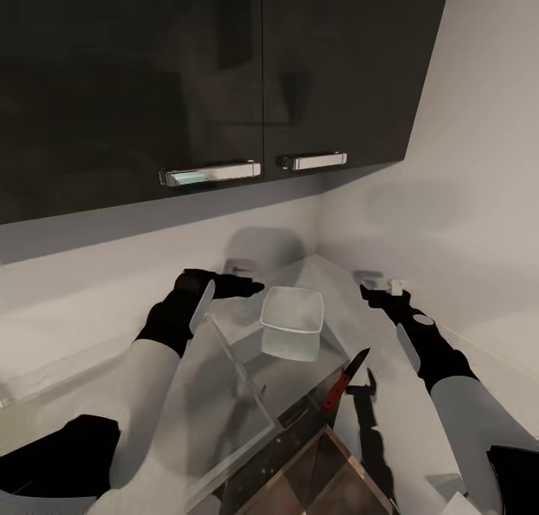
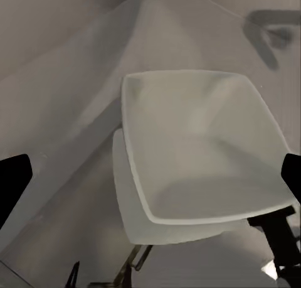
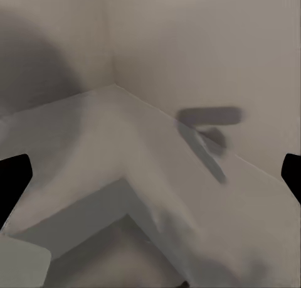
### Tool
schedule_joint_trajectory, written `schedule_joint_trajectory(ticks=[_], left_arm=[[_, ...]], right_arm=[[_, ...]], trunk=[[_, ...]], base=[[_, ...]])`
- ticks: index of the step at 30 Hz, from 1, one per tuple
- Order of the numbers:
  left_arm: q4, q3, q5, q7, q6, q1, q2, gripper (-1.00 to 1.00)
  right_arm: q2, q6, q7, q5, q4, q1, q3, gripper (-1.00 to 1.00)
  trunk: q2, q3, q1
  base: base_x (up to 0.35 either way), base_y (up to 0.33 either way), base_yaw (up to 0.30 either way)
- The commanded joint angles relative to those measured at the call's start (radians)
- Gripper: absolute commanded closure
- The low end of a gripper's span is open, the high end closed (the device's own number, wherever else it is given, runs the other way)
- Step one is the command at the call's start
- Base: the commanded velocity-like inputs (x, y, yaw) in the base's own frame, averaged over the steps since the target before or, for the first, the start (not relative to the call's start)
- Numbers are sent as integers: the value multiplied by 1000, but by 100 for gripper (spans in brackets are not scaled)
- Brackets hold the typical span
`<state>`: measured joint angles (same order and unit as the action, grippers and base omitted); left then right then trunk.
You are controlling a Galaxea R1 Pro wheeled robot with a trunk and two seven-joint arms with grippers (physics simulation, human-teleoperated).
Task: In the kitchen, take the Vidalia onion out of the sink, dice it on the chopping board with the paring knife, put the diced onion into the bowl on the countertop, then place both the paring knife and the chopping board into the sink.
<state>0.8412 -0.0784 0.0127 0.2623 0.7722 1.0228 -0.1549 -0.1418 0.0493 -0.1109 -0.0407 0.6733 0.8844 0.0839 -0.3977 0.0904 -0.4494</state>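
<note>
Two pincers hover over the corner of the desk (image 1: 419,425), both released and empty: the left pincer (image 1: 251,287) just beside the bowl (image 1: 293,322), the right pincer (image 1: 372,294) near the wall on the other side. In the left wrist view, that arm's dark fingertips (image 2: 14,181) stand wide apart with the bowl (image 2: 200,150) between them; it appears to hold no onion. The knife (image 1: 346,379) lies tilted, red handle down, at the sink's edge. The sink (image 1: 314,466) shows at the bottom of the head view, its steel basin partly in sight. I cannot see the onion.

Risks, as I judge them: the knife looks poorly seated on the rim, so a nudge from either arm could tip it into the basin before any dicing. The left arm is close enough to shove the bowl toward the edge if it swings carelessly.
</note>
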Motion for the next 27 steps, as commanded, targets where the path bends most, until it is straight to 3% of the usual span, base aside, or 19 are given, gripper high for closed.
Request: schedule_joint_trajectory(ticks=[1, 6, 12, 14, 27], left_arm=[[-16, 0, 1, 1, 7, 12, -1, -100], [-133, 0, 1, 1, 14, 92, -5, -100], [-224, 2, 2, -25, 20, 131, -10, -100], [-274, 3, 3, -94, 22, 144, -20, -100], [-322, 8, 5, -132, 20, 147, -20, -100]], right_arm=[[3, 5, -7, -4, 1, 1, 4, -100], [11, 5, -6, -4, 2, 1, 4, -100], [13, 4, -6, -4, 2, 1, 4, -100], [13, 4, -6, -4, 4, 1, 4, -100], [13, 4, -7, -5, 25, 1, 1, -100]], trunk=[[-2, 2, -1], [-2, 2, -1], [-2, 2, -1], [-2, 2, -1], [-2, 2, -1]], base=[[0, 0, 0], [0, 0, 0], [0, 0, 0], [0, 0, 0], [0, 0, 0]])
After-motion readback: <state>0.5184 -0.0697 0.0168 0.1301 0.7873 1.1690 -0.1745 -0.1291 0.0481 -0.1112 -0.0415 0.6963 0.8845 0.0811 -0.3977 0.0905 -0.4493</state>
